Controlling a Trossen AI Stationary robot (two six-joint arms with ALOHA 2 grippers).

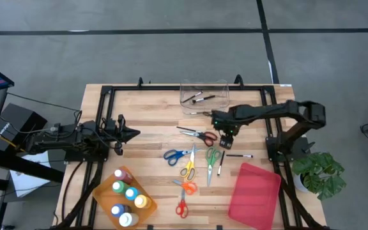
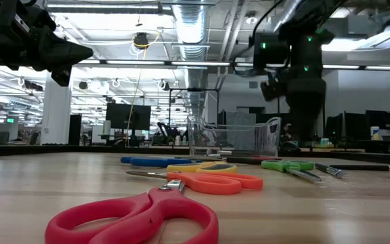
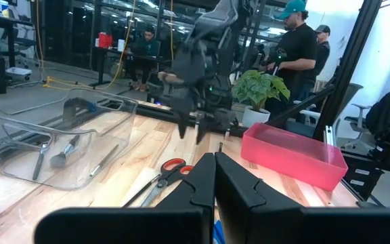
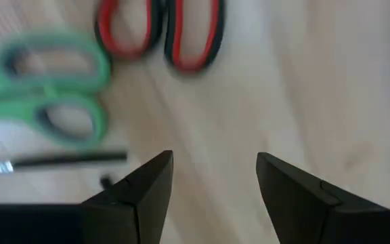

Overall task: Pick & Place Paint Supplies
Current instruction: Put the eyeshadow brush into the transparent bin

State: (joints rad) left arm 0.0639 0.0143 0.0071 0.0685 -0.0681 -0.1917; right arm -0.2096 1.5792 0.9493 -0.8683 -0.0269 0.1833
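Observation:
Several scissors lie flat on the wooden table: red-and-black (image 1: 200, 135), blue (image 1: 176, 154), yellow (image 1: 188, 166), green (image 1: 211, 158), orange (image 1: 185, 186) and red (image 1: 181, 207). Thin dark brushes (image 1: 238, 155) lie beside the green pair. My right gripper (image 1: 227, 132) hangs open above the table, pointing down, just right of the red-and-black scissors' handles (image 4: 161, 34), with bare wood under its fingers (image 4: 147, 186). My left gripper (image 1: 130, 134) waits shut at the table's left, pointing level. Paint bottles (image 1: 128, 198) stand in an orange tray.
A clear box (image 1: 203, 92) holding a few brushes stands at the far edge. A pink bin (image 1: 254, 191) lies at the near right, and a potted plant (image 1: 321, 169) stands off the right edge. Scissors lie between the two arms. People stand in the room behind (image 3: 296, 41).

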